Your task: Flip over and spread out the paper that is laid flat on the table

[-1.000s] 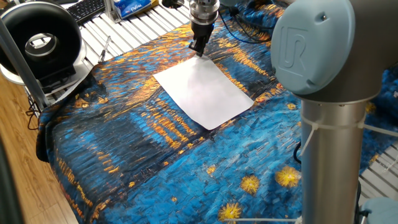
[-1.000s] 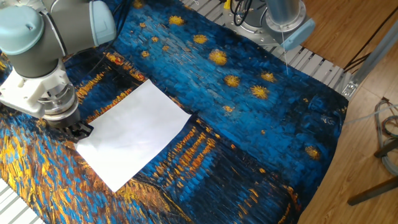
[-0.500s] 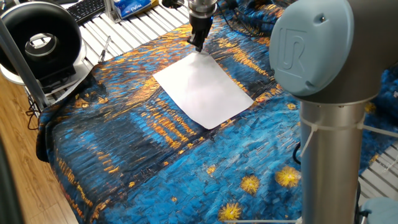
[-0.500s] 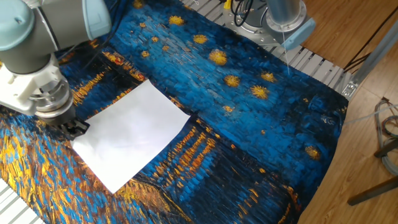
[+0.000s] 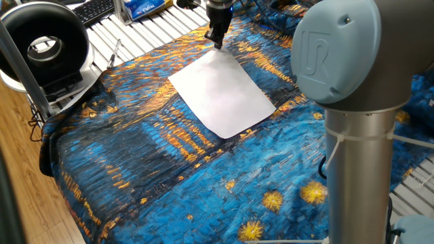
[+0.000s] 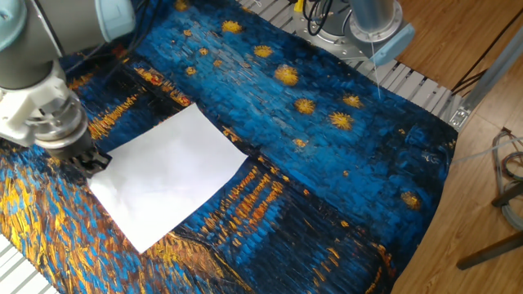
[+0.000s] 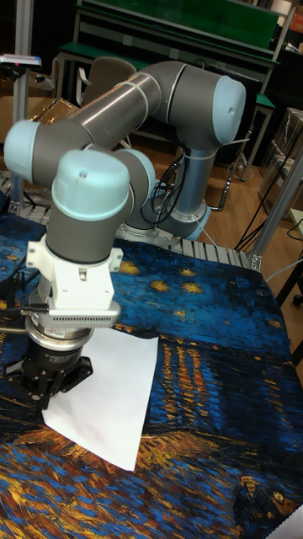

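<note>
I am seeing the end effector (image 6: pixel 90 159) pinching one corner of the paper (image 6: pixel 167 177), its fingers closed on that edge. The sheet is lying spread on the bench (image 6: pixel 327 163), extending away from the end effector, the gripped corner slightly raised.

We saw a wooden floor (image 6: pixel 482 139) beside the work area and a white slatted surface (image 5: pixel 146 30) carrying a black keyboard (image 5: pixel 93 9). A round black-and-white device (image 5: pixel 44 44) stood nearby. Behind, a green bench (image 7: pixel 181 34) and a chair (image 7: pixel 101 74) stood.
</note>
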`<state>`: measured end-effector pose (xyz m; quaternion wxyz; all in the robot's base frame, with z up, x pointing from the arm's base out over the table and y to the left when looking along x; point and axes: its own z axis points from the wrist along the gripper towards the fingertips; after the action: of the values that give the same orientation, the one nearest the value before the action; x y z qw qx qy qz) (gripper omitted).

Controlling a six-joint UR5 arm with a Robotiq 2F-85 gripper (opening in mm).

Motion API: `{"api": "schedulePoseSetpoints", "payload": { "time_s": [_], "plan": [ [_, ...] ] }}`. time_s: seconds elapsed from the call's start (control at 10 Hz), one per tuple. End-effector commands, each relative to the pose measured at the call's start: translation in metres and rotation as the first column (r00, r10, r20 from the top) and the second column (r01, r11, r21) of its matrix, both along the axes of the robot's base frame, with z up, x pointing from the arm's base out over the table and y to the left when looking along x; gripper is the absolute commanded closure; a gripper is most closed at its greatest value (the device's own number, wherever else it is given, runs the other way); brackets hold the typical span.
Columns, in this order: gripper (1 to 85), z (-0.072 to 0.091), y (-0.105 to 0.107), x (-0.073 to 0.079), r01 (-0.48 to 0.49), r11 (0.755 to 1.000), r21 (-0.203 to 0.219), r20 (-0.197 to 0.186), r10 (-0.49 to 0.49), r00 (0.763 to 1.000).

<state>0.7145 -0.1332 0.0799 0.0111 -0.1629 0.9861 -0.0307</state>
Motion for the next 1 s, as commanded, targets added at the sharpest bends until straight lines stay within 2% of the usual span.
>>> {"api": "schedulePoseSetpoints", "payload": {
  "time_s": [0.0,0.2,0.5,0.9],
  "plan": [
    [84.7,0.028,-0.001,-0.002,-0.001,1.000,0.010,-0.023,0.002,1.000],
    [84.7,0.036,0.001,-0.006,0.005,1.000,0.004,-0.027,-0.005,1.000],
    [84.7,0.057,0.005,-0.011,0.020,1.000,-0.001,-0.040,-0.020,0.999],
    [84.7,0.079,0.013,-0.017,0.051,0.999,0.016,-0.028,-0.051,0.998]
  ]
}}
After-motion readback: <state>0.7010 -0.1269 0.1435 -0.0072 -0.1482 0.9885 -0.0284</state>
